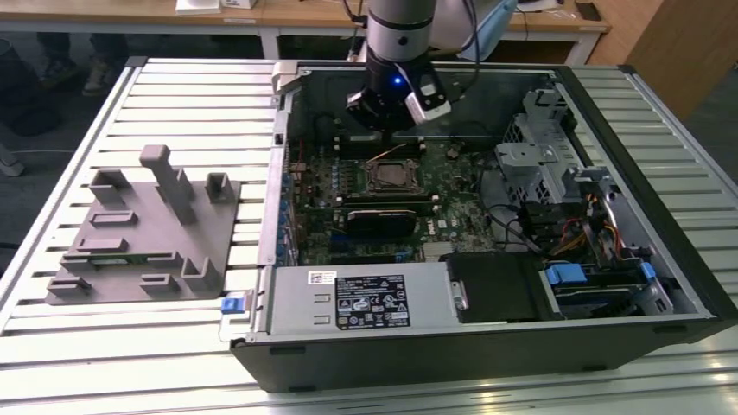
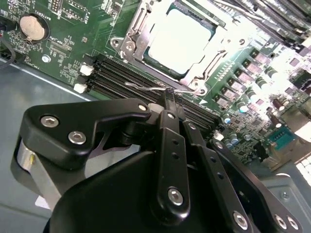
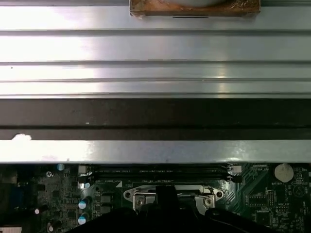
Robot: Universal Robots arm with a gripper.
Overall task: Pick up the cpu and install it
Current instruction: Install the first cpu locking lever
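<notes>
The cpu (image 2: 179, 35) shows its pale silvery top inside the metal socket frame (image 2: 137, 30) on the green motherboard. My gripper (image 2: 169, 95) hangs just beside the socket, over the black memory slots (image 2: 121, 73). Its black fingers (image 2: 171, 145) meet at the tips, shut, right at the thin wire lever (image 2: 146, 88) along the socket's edge. I cannot tell whether the tips touch that wire. In the exterior view the gripper (image 1: 388, 123) stands at the far side of the open computer case, behind the socket (image 1: 392, 175). In the first wrist view the socket frame (image 3: 136, 195) lies partly behind the dark gripper.
A grey fixture tray (image 1: 144, 225) with upright pegs lies on the slatted table at the exterior view's left. Inside the case, a metal drive cage (image 1: 542, 160) and cables fill the exterior view's right, and a power supply (image 1: 358, 298) sits at the near side. A coin cell (image 2: 33, 26) sits on the board.
</notes>
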